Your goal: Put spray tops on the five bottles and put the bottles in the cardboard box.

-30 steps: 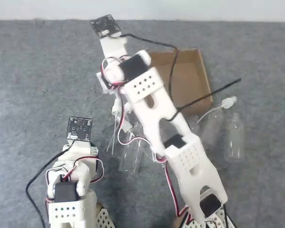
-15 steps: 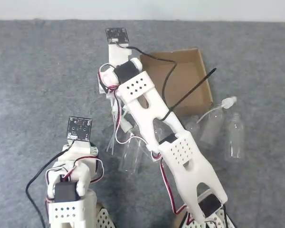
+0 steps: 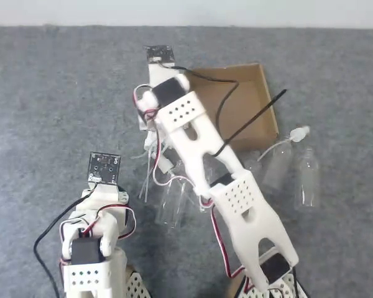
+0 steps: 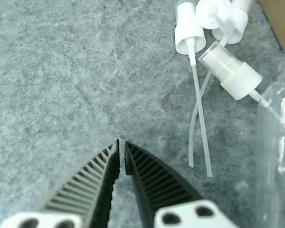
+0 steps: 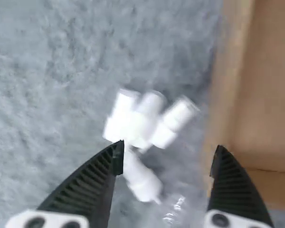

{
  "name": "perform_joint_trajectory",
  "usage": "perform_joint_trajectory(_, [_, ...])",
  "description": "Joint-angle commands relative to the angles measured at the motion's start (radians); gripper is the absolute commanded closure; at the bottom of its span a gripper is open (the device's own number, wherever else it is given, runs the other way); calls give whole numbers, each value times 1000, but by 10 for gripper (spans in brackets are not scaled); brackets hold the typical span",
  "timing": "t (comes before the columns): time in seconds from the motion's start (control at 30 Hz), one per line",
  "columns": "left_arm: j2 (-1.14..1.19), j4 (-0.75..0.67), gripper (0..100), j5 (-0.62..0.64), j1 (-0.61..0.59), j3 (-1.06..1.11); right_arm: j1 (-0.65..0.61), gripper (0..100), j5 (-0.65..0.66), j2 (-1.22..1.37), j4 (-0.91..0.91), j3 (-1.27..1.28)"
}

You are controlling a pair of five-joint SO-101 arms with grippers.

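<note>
- Step: I've just let go of a spray top among the others. The right gripper (image 5: 168,147) is hanging over them, jaws wide open, holding nothing.
- Tops are lying clumped on the carpet (image 4: 61,71), just beside the cardboard box (image 5: 261,95). They're white w/ thin dip tubes (image 4: 199,123).
- Next, imo: I'm needing to lift away from the clump.
- Left gripper (image 4: 122,142) is sitting closed, empty, near the clump.
- Clear bottles (image 3: 306,177) are waiting near the box.
</note>
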Motion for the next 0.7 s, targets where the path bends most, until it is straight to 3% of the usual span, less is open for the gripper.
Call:
perform_joint_trajectory(0.0, [6,3,988,-5,0,-7,84,745,227,-124,65,-86])
perform_joint_trajectory(0.23, [6,3,988,-5,0,-7,166,830,433,-364,65,153])
perform_joint_trajectory(0.43, [6,3,988,-5,0,-7,248,804,620,-680,62,565])
perform_joint_trajectory(0.67, [6,3,988,-5,0,-7,599,743,792,-958,58,812])
